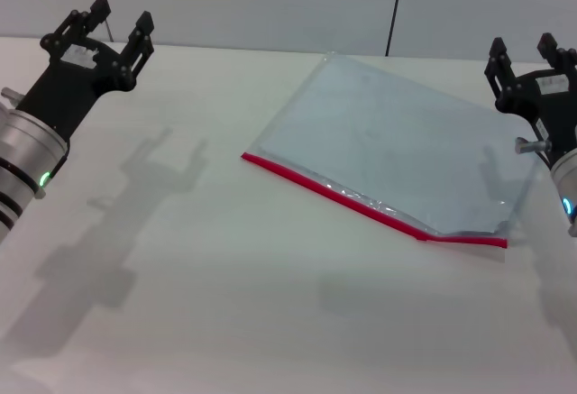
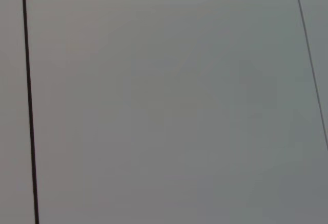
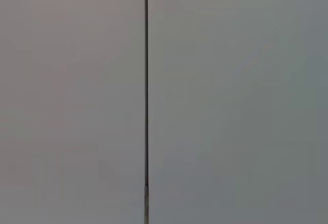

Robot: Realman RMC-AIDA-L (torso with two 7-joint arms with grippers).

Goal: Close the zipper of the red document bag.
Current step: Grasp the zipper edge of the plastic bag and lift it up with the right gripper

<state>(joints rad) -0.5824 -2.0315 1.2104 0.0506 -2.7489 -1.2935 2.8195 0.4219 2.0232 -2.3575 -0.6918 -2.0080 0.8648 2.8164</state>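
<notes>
The zipper (image 1: 361,203) ran along the near edge of the bag (image 1: 397,146), which lay flat and askew on the table (image 1: 225,304), right of centre. My right gripper (image 1: 526,51) hung just past the bag's right edge and my left gripper (image 1: 119,17) was well apart at the far left, both with jaws spread and empty. Bare tabletop lay between the left gripper and the bag and all along the near side.
</notes>
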